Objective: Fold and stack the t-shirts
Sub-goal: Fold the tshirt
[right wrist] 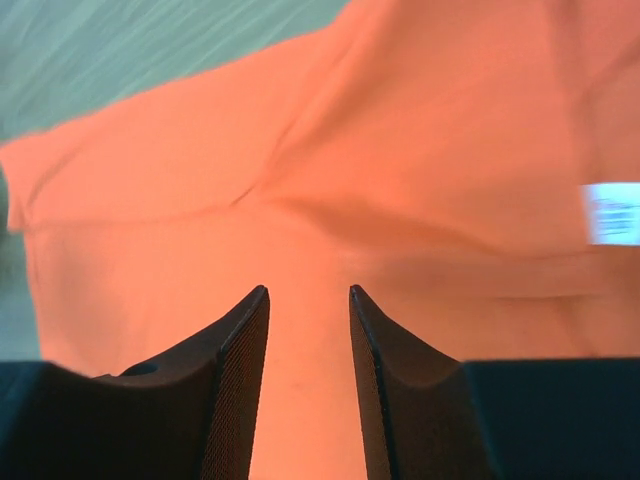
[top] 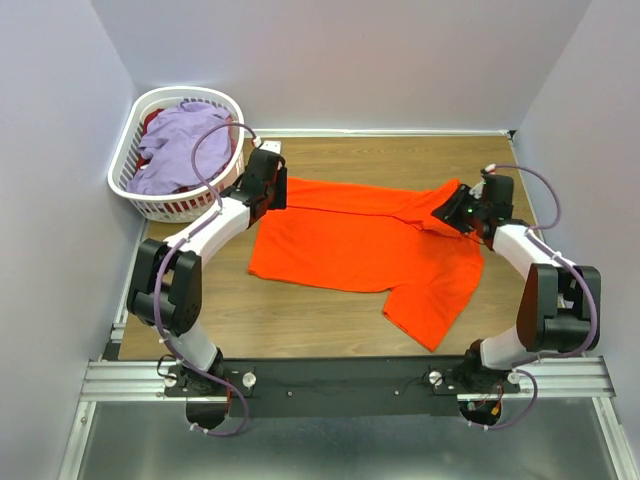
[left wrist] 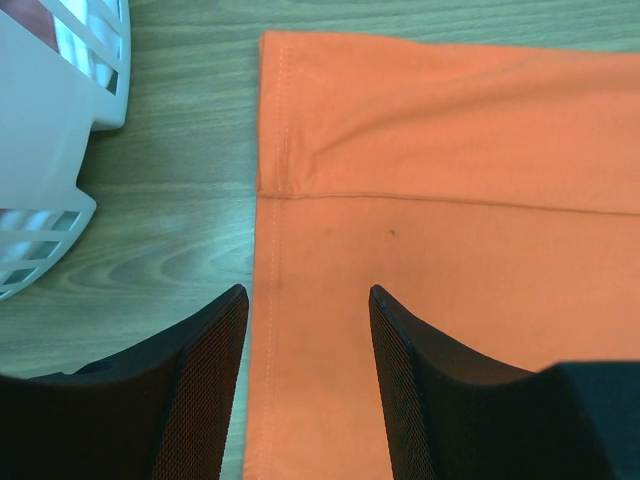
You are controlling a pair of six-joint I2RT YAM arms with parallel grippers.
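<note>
Soft, even, bright light fills the top view with only faint shadows beneath the orange t-shirt [top: 350, 240], the left wrist view is crisp on the table [left wrist: 170, 200] grain, and the right wrist view is smeared with blur, its white neck label [right wrist: 610, 213] unreadable.

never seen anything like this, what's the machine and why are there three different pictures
It is a robot: a left arm and a right arm mounted on a metal frame beside a wooden table. One picture looks down from above; the other two come from a camera on each wrist, so the dark prongs are that arm's own gripper. An orange t-shirt lies spread on the table; a white basket in the far left corner holds a lavender shirt. The left gripper and right gripper both stand open over the orange cloth, holding nothing.
</note>
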